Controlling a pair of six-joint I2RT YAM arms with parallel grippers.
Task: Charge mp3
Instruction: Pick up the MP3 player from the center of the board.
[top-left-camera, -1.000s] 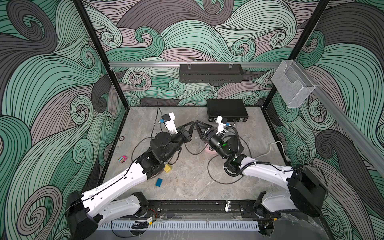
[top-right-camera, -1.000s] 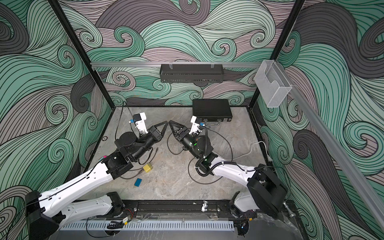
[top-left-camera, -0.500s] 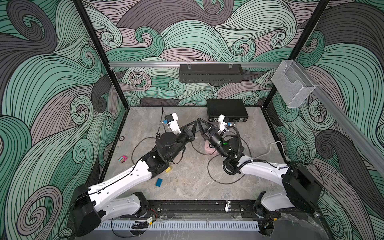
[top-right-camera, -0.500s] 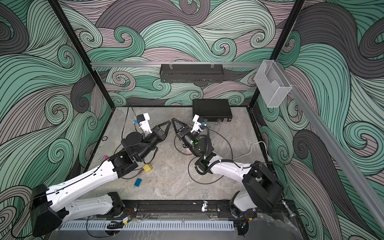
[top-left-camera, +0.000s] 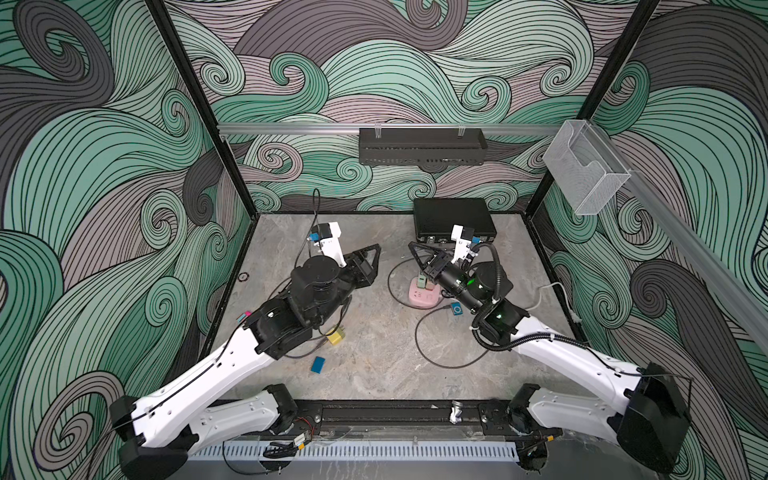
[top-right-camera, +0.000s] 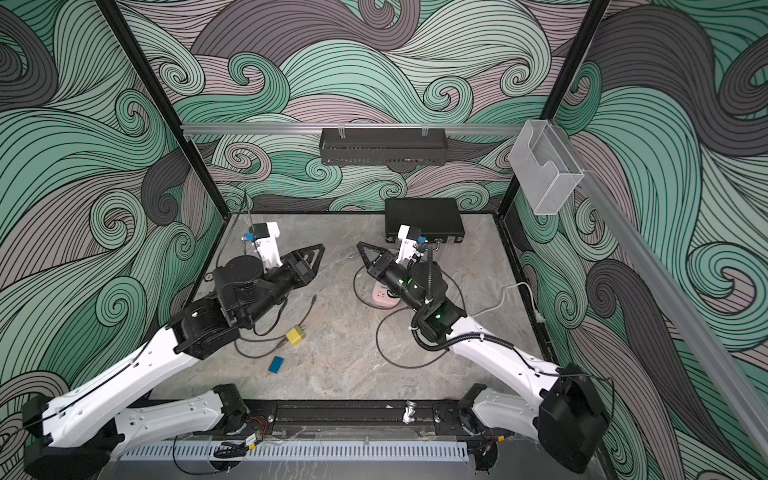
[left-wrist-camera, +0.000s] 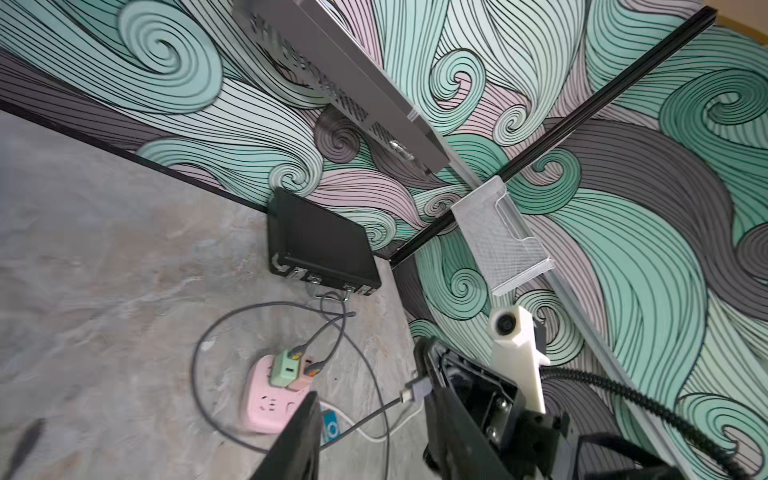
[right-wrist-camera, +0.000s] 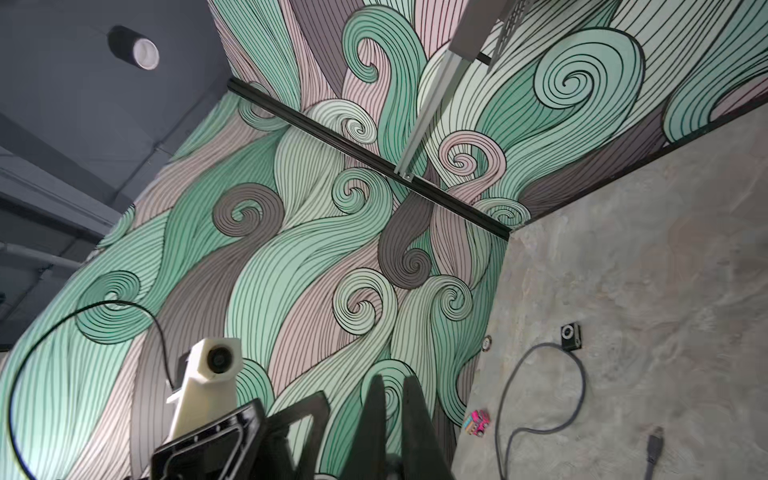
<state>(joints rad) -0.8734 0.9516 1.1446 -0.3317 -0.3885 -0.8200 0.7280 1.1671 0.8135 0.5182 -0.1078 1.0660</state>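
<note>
Walls (top-left-camera: 415, 75): swirling waves in teal, pale mint, mauve-pink and charcoal, all black-lined. Tabletop (top-left-camera: 374, 374): grey, marbled. My arms (top-left-camera: 199, 386) white, joints black. My left pincer (top-left-camera: 374, 252) and right pincer (top-left-camera: 412, 247) black. Power strip (top-left-camera: 424, 297) pink, carrying green adapter (left-wrist-camera: 284, 365) and salmon adapter (left-wrist-camera: 305, 374). Just beside power strip: mp3 player (top-left-camera: 456, 309), blue. USB plug (left-wrist-camera: 415, 390) grey. Case (top-left-camera: 453, 216) black. Well apart from power strip: charger (top-left-camera: 336, 336) yellow, block (top-left-camera: 318, 364) blue.

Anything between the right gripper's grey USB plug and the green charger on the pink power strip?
The peach charger and its plugged-in grey cable sit beside the green charger, on the side facing the grey USB plug in the right gripper. Nothing else.
</note>
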